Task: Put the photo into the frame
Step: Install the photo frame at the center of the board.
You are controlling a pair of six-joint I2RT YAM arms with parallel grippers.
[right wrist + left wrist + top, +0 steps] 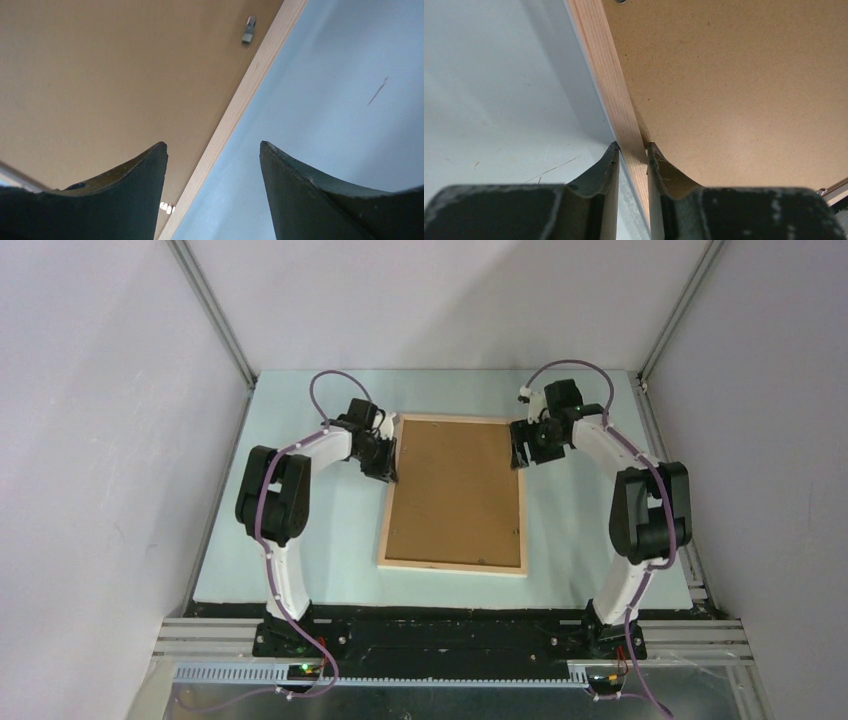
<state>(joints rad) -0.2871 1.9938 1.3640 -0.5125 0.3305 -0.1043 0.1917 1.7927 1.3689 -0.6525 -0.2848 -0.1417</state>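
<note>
The pale table (330,540) carries the frame (452,567) face-down at centre, its long axis running near to far. A brown backing board (455,490) covers its opening and hides whatever lies beneath. Both arms bend inward toward its far end. The left gripper (631,147) pinches the left wooden rail. The right gripper (212,145) straddles the right rail, jaws spread, holding nothing.

Left fingers (596,172) were clamped on the frame's (606,70) pale wood rail, one tip each side, both touching it. Brown backing board (734,90) filled the view R of the rail; pale surface (499,90) lay L of it, w/ a thin scratch near the fingers.
</note>
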